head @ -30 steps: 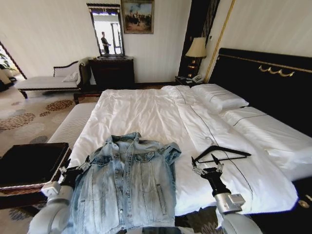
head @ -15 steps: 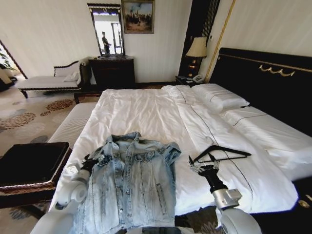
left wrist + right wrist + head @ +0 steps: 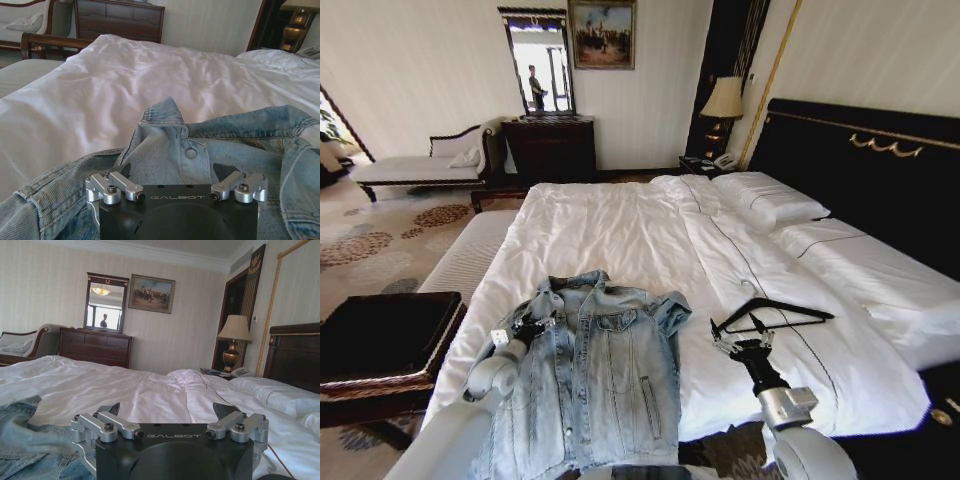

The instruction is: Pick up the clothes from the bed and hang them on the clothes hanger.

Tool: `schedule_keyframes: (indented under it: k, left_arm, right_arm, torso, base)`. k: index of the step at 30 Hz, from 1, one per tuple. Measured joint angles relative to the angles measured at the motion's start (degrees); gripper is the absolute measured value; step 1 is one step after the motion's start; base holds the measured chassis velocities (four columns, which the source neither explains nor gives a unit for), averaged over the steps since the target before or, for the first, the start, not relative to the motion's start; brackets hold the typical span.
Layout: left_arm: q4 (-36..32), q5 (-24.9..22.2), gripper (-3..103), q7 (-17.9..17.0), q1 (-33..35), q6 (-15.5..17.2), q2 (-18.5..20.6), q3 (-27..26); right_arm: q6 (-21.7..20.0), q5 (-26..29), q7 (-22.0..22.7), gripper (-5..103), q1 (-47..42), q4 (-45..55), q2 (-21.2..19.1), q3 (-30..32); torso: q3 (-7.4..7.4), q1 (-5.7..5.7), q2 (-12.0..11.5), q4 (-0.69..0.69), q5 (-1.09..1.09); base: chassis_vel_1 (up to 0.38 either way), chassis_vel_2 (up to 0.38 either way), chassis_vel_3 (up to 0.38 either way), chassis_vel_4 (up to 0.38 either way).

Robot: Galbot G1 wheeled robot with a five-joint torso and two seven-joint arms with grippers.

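Head view: left pincer [image 3: 530, 326] spread over jacket [image 3: 595, 380] shoulder, right pincer [image 3: 743, 346] spread (just short of hanger [image 3: 772, 314]), bare sheet beyond

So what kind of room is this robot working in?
Probably a hotel bedroom: a wide white bed with a tall black headboard, a bedside lamp, and a framed painting.

One word is showing legibly — "GALBOT", in pale capitals on the black housing of the left hand [image 3: 177, 197] in the left wrist view, just below the denim jacket's collar. The same word is showing on the black housing of the right hand [image 3: 170, 436] in the right wrist view — again centred between the two silver finger linkages. Nothing else is reading as text.
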Motion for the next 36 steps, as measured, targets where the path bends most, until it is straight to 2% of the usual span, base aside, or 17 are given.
schedule_keyframes:
  k: [3,7,13,17,23,26,29,36]
  left_arm:
    - [1.73,-0.51,94,-0.06,-2.02,0.04,0.53,1.84]
    - [4.93,-0.58,92,-0.07,-7.05,0.08,0.95,7.17]
    - [8.66,-0.33,89,-0.33,-11.06,0.06,0.42,9.75]
    - [12.09,0.48,89,-0.56,-14.16,-0.30,-1.06,12.53]
    - [12.69,1.21,89,-1.22,-16.72,-0.63,-2.87,14.89]
    - [13.76,1.33,89,-2.08,-17.78,-0.41,-3.70,15.14]
    - [15.06,0.15,87,-3.53,-17.55,0.20,-4.93,12.57]
    - [16.19,0.98,81,-3.88,-16.53,0.52,-5.04,11.68]
  right_arm:
    - [0.00,0.04,0.00,100,-0.01,-0.06,-0.03,0.10]
    - [0.00,0.35,0.07,100,0.04,-0.15,0.21,0.48]
    - [0.08,0.34,0.06,100,-0.44,-0.09,0.55,0.82]
    - [0.07,0.74,0.05,100,-0.28,-0.09,0.36,1.08]
    - [-0.03,0.94,0.02,100,-0.14,-0.10,0.62,1.08]
    - [-0.03,0.85,0.00,100,-0.30,-0.12,0.83,1.09]
    - [0.01,0.78,-0.03,100,-0.52,-0.16,1.02,1.29]
    - [-0.07,1.11,-0.05,100,0.17,-0.46,0.51,1.33]
  torso:
    - [0.00,0.00,0.00,0.01,-0.01]
    - [0.00,-0.01,0.00,0.00,-0.01]
    - [0.00,0.00,0.00,0.00,-0.01]
    - [-0.01,-0.01,0.00,0.02,-0.01]
    - [0.00,0.00,0.00,0.00,0.00]
    - [-0.01,0.00,0.00,-0.01,0.01]
    - [-0.01,-0.01,0.00,-0.01,-0.01]
    - [-0.01,-0.01,0.00,0.01,0.00]
  base:
    - [0.000,0.000,0.000,0.000]
    - [0.000,0.000,0.000,0.000]
    - [0.000,0.000,0.000,0.000]
    - [0.000,0.000,0.000,0.000]
    - [0.000,0.000,0.000,0.000]
    - [0.000,0.000,0.000,0.000]
    - [0.000,0.000,0.000,0.000]
    - [0.000,0.000,0.000,0.000]
